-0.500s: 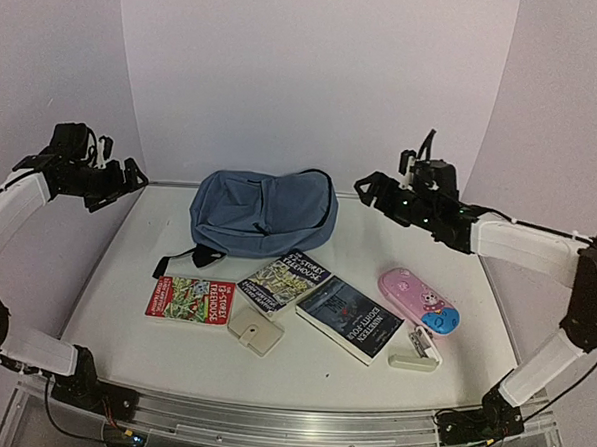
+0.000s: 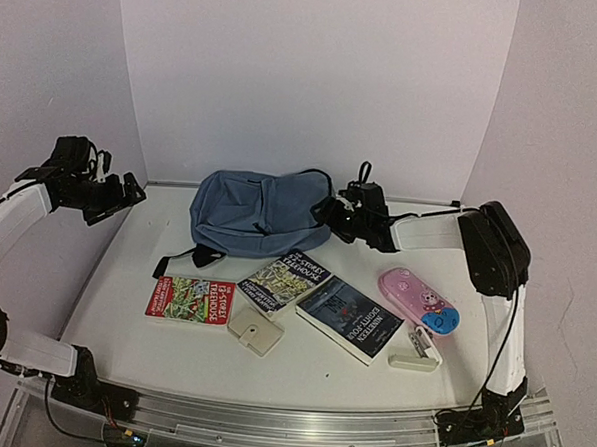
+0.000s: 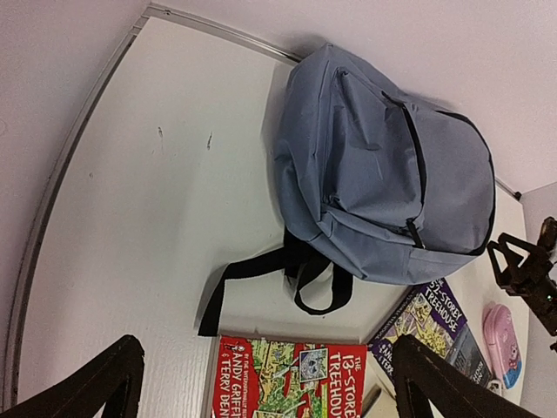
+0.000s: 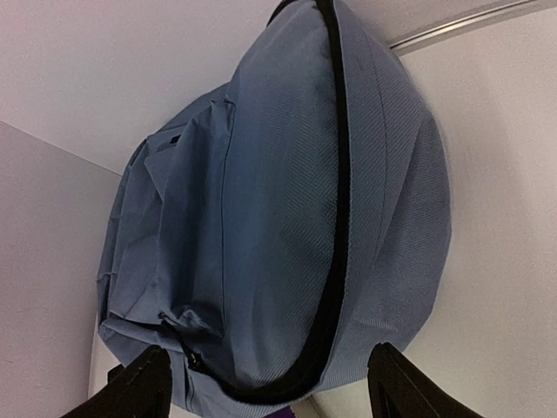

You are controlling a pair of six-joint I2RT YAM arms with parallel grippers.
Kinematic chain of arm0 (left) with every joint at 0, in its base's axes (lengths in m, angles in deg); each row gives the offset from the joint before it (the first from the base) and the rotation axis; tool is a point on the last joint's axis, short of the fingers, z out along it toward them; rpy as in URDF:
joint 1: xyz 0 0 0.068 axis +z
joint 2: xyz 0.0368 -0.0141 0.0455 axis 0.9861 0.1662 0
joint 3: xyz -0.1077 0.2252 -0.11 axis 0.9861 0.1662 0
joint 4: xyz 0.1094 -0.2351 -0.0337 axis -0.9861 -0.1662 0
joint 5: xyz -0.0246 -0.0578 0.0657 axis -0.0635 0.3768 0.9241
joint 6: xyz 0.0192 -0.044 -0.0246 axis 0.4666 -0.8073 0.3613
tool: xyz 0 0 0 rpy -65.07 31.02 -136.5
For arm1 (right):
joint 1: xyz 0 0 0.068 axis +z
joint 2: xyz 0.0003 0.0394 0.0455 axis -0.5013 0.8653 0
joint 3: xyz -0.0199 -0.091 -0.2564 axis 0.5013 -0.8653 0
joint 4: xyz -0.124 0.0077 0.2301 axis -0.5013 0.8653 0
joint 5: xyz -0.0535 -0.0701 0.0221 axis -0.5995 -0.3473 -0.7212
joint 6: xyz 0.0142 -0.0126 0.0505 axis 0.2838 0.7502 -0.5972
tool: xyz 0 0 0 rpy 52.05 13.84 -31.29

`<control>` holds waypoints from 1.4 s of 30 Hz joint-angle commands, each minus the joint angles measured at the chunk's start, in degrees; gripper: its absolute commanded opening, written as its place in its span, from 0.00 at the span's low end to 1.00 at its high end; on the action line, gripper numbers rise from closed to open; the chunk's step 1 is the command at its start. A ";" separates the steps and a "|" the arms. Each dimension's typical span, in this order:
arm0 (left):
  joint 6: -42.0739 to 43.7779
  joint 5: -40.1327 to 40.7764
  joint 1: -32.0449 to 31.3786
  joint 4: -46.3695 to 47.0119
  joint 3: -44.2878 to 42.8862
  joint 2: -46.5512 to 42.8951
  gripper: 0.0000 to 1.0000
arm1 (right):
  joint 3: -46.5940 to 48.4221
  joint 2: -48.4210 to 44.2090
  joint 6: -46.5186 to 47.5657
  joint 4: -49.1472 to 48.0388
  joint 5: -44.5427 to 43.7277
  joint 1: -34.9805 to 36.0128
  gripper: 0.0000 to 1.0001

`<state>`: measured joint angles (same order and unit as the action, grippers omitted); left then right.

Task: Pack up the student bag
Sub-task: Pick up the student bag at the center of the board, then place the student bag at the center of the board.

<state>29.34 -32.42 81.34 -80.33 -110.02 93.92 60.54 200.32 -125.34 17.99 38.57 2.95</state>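
The student bag [image 2: 262, 214], slate-blue with black trim, lies flat at the back middle of the table. My right gripper [image 2: 331, 210] is at the bag's right end. In the right wrist view it [image 4: 268, 366] stands open, its two fingers spread on either side of the bag [image 4: 261, 218] and the black main zip [image 4: 335, 218], with nothing gripped. My left gripper [image 2: 128, 191] hovers open over the table's far left, well apart from the bag. In the left wrist view the left gripper [image 3: 265, 374] looks down on the bag [image 3: 383, 174] and its black straps [image 3: 261, 272].
In front of the bag lie a red book [image 2: 190, 300], a purple book [image 2: 283, 281] and a dark book [image 2: 349, 318]. A pink pencil case [image 2: 418, 300] lies to the right. A cream flat item [image 2: 256, 331] and a cream stapler-like item [image 2: 413, 352] sit nearer.
My right arm has swung left and down from the back right, bringing its gripper up to the bag's right end. The left gripper has dipped slightly.
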 commanded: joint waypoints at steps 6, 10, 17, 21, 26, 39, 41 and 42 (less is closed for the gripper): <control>0.21 0.20 0.24 1.01 0.09 1.09 1.00 | 9.48 10.85 -7.21 -11.53 6.61 -0.05 0.44; 0.35 0.55 0.24 0.73 -0.03 1.27 1.00 | 10.07 9.71 -9.84 -15.54 7.95 -0.10 0.04; 0.27 -0.04 0.24 0.68 -0.11 1.65 1.00 | 5.93 -0.41 -13.88 -22.17 8.21 2.05 0.00; 0.46 0.35 0.25 0.41 -0.16 1.54 1.00 | 3.08 -7.02 -14.17 -22.32 5.52 5.59 0.00; 0.69 0.50 0.24 0.56 0.04 1.10 1.00 | -6.55 -15.62 -14.95 -21.52 -3.40 12.13 0.00; 1.15 -7.33 -0.43 2.93 1.12 2.20 1.00 | -24.25 -26.98 -17.74 -7.67 -27.27 36.36 0.28; 1.41 -8.56 -0.63 3.26 1.34 2.56 1.00 | -24.01 -27.58 -16.67 -4.04 -31.12 39.48 0.50; 1.67 -9.09 -1.16 3.51 1.42 2.70 1.00 | -23.38 -27.85 -15.82 -1.31 -33.16 40.67 0.58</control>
<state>29.55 -37.62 81.13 -79.39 -108.99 95.80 35.99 177.37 -142.48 9.89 15.82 38.29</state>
